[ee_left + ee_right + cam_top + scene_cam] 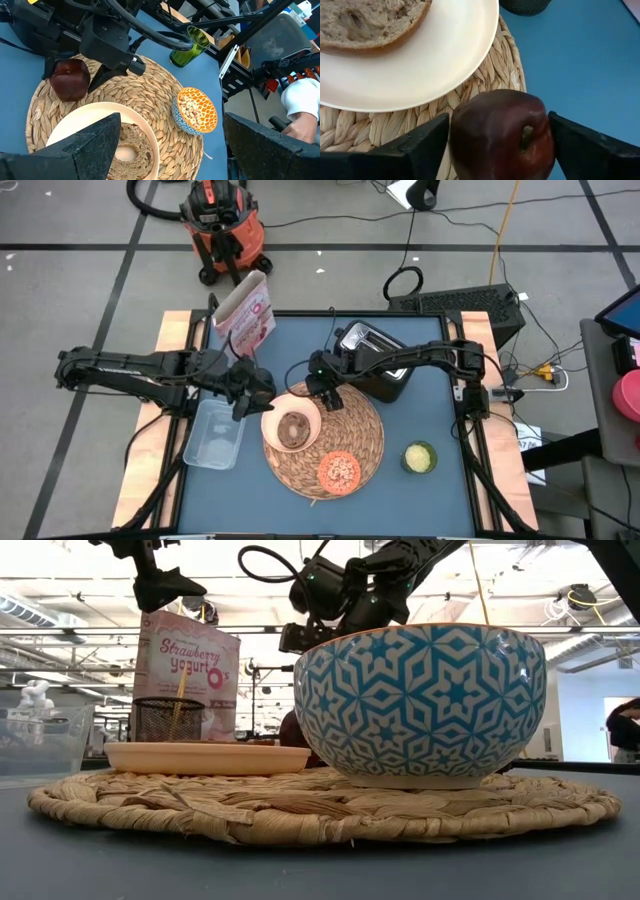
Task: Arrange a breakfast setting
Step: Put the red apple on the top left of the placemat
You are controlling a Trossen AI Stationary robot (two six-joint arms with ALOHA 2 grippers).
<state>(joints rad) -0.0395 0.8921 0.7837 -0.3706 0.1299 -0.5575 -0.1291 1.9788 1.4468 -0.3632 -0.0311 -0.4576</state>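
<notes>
Right gripper [500, 145] part-open, fingers flanking dark-red fruit [502, 132] sitting on placemat [490, 75] edge; grip uncertain.

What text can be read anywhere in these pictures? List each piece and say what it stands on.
"Strawberry yogurt O's": on the front of the pink-white cereal box, in the low view.
The smaller print lower on that box is too blurred to read.
The orange shop vacuum on the floor bears a label too small to read.
No other readable text shows.
</notes>
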